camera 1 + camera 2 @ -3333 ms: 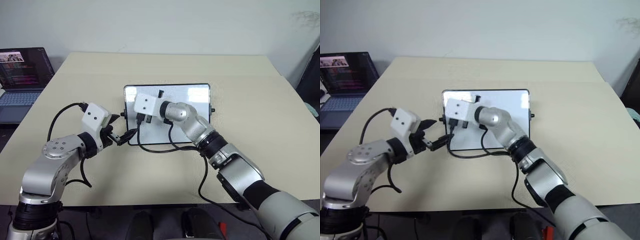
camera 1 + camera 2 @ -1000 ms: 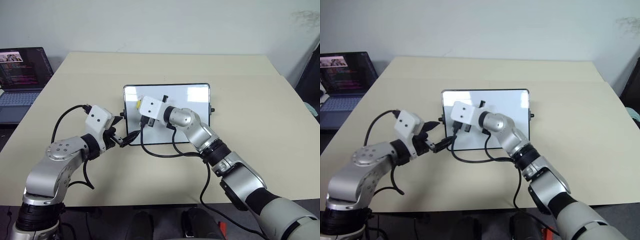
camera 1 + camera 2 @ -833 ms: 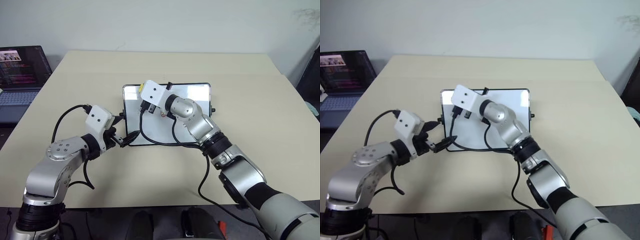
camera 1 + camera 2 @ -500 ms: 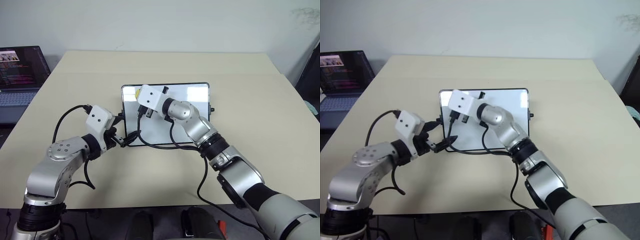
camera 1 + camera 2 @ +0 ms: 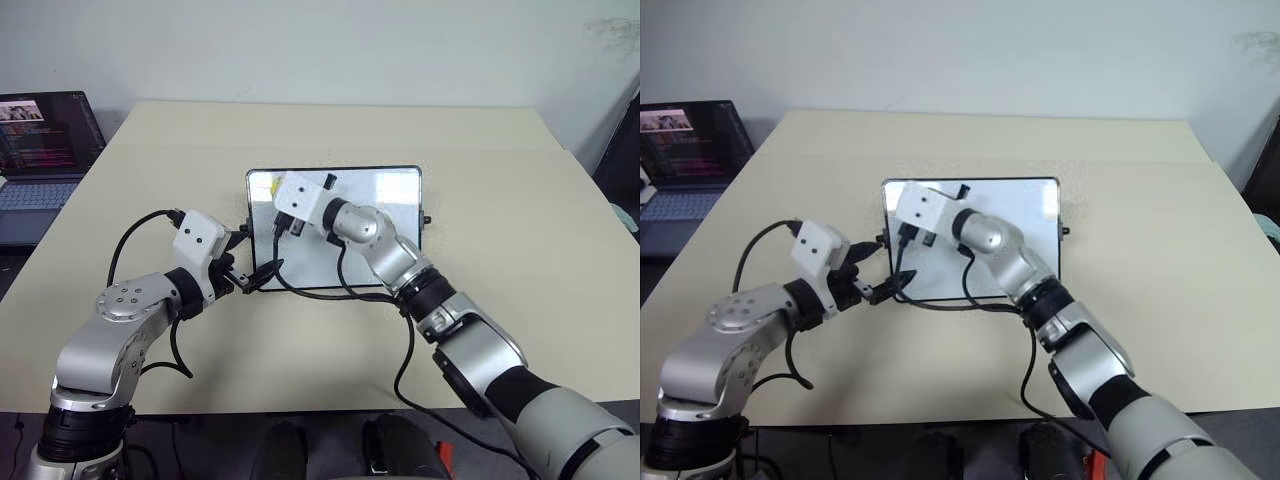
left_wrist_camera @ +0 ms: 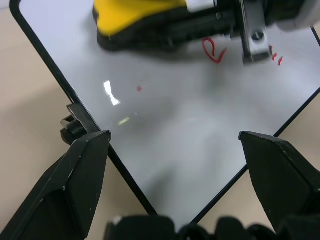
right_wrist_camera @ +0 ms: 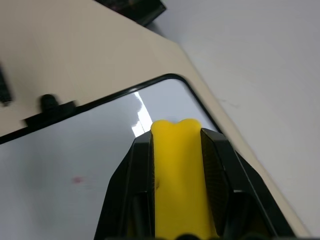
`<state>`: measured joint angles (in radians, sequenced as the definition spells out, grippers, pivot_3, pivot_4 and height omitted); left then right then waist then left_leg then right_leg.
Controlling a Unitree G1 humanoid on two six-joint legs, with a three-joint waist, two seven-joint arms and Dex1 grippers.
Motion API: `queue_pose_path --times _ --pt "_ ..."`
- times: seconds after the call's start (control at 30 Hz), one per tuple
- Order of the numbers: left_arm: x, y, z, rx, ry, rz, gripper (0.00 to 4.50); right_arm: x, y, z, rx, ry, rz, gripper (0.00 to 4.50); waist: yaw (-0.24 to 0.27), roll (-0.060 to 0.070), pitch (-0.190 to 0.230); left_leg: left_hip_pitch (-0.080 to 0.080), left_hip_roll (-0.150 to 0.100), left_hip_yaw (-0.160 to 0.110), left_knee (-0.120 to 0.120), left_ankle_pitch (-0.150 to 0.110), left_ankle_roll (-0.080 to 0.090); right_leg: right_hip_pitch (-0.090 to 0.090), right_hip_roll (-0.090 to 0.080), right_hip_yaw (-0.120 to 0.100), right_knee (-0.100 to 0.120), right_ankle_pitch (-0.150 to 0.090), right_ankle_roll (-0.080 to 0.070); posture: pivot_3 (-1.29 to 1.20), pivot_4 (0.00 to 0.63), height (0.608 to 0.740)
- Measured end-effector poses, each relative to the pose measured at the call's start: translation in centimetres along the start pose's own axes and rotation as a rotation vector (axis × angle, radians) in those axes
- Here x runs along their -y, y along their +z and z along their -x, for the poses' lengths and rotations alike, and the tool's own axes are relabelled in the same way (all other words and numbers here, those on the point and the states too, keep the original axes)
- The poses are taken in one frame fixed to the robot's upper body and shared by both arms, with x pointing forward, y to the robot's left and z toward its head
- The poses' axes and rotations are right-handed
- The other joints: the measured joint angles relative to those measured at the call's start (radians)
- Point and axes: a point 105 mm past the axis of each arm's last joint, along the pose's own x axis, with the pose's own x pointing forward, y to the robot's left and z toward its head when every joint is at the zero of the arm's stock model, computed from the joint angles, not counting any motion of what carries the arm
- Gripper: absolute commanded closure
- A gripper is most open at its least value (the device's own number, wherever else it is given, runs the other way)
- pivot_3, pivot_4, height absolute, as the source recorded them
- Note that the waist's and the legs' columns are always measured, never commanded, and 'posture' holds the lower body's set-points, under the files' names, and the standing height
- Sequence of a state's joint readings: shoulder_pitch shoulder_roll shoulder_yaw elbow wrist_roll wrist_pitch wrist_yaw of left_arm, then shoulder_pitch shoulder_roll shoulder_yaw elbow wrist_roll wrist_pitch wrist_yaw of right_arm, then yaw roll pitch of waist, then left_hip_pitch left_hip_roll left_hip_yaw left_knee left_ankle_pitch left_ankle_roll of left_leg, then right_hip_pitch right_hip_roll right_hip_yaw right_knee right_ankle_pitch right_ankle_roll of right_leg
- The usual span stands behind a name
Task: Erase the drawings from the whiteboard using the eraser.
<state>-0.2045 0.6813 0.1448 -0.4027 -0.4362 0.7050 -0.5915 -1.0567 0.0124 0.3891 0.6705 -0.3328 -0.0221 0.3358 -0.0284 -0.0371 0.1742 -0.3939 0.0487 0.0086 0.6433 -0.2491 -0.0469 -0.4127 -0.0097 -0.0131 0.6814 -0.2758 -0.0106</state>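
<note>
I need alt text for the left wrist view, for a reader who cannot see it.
The right gripper presses the yellow eraser on the whiteboard, beside a red looped mark and two red dashes. The left gripper stands open, one black finger outside each edge of a board corner.

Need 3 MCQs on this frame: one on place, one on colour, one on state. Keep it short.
1. Where does the eraser sit?
A. lying on the table
B. between the right gripper's fingers
C. on the laptop

2. What colour are the marks left on the whiteboard?
A. blue
B. green
C. red

3. How is the left gripper?
A. open, its fingers astride the board's corner
B. shut on the eraser
C. shut on a marker

Key: B, the right gripper pinches the yellow block; C, a red loop and dashes remain; A, the left fingers stand spread.
</note>
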Motion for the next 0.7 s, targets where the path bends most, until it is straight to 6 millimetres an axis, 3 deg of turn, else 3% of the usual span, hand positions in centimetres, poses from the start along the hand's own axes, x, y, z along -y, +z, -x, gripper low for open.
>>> queue_pose_path --times 0.23,0.53,0.7 --pt "0.0 0.1 0.0 0.003 -0.001 -0.001 0.00 -0.6 -0.4 0.3 -0.010 0.045 -0.002 3.52 0.000 0.000 0.000 0.001 0.000 0.000 0.000 0.000 0.000 0.000 0.000 0.000 0.000 0.000 0.000 0.00 0.150 0.740" --pt "0.1 0.4 -0.1 0.017 -0.010 -0.011 0.00 -4.2 -2.6 2.3 -0.066 0.249 0.027 3.52 0.001 0.000 0.000 0.012 0.000 0.000 0.000 0.000 0.001 0.010 0.000 0.000 0.001 -0.002 0.003 0.00 0.150 0.740" --pt "0.1 0.4 -0.1 0.017 -0.013 -0.011 0.00 -3.9 -2.4 2.0 -0.064 0.202 0.022 3.52 0.001 0.000 0.000 0.012 0.000 0.000 0.000 0.003 0.003 0.009 0.001 0.000 0.001 0.000 0.003 0.00 0.150 0.740"
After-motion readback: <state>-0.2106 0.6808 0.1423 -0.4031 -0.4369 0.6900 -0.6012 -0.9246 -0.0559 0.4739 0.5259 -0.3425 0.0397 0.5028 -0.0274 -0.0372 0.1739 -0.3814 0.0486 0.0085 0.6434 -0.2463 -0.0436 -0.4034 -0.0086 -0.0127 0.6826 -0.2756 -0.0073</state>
